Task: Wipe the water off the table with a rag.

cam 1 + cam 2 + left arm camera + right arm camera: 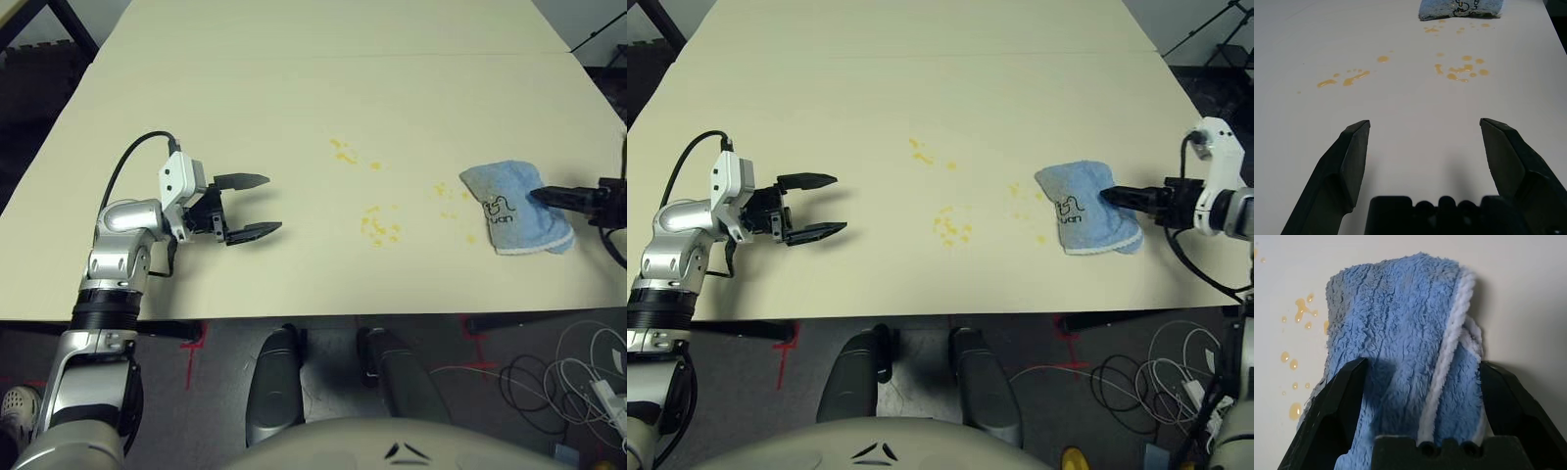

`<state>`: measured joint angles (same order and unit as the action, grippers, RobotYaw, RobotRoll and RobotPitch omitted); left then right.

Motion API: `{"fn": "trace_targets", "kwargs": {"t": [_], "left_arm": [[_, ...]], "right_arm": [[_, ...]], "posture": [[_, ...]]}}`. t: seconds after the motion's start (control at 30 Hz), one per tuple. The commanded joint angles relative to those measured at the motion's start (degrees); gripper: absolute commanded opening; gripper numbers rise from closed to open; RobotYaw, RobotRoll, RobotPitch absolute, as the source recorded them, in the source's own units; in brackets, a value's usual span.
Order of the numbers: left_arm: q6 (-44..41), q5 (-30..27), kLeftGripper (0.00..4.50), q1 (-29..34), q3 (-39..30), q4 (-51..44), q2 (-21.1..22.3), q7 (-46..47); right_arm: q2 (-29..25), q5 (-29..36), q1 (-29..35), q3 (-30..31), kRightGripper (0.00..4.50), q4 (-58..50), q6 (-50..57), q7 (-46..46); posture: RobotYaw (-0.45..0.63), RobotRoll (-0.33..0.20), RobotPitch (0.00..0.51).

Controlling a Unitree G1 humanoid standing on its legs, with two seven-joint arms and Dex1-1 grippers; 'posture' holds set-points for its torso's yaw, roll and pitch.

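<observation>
Black fingers of my right gripper (1418,382) stand wide, one on each side of the rag (1400,342), not pinching it. I see the rag, blue terry with a scribbled black logo, lying at centre right of the left eye frame. My left gripper (255,206) hangs at centre left, jaws wide and empty, pointing at the water (380,225), yellow-orange droplets scattered mid-frame on the table (294,98) between the two grippers.
</observation>
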<state>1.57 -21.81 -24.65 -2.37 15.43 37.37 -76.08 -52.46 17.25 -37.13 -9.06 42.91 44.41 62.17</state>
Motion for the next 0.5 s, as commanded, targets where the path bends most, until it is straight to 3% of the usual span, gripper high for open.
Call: {"fn": "trace_targets", "kwargs": {"t": [0.03, 0.37, 0.5], "left_arm": [[-0.67, 0.3, 4.5, 0.71, 0.55, -1.63, 0.42, 0.13], [-1.37, 0.2, 4.5, 1.53, 0.34, -2.86, 0.82, 0.82], [-1.37, 0.21, 4.5, 1.5, 0.41, -2.96, 0.78, 0.98]], "right_arm": [[2.54, -0.88, 0.85, 1.46, 4.45, 1.29, -0.21, -0.86], [8.56, -1.27, 1.47, 2.56, 4.45, -1.39, 0.17, -2.34], [9.24, -2.02, 1.69, 2.71, 3.54, -1.51, -0.39, -3.18]], "posture": [[0.15, 0.0, 0.247], [0.15, 0.0, 0.251], [0.15, 0.0, 0.25]]}}
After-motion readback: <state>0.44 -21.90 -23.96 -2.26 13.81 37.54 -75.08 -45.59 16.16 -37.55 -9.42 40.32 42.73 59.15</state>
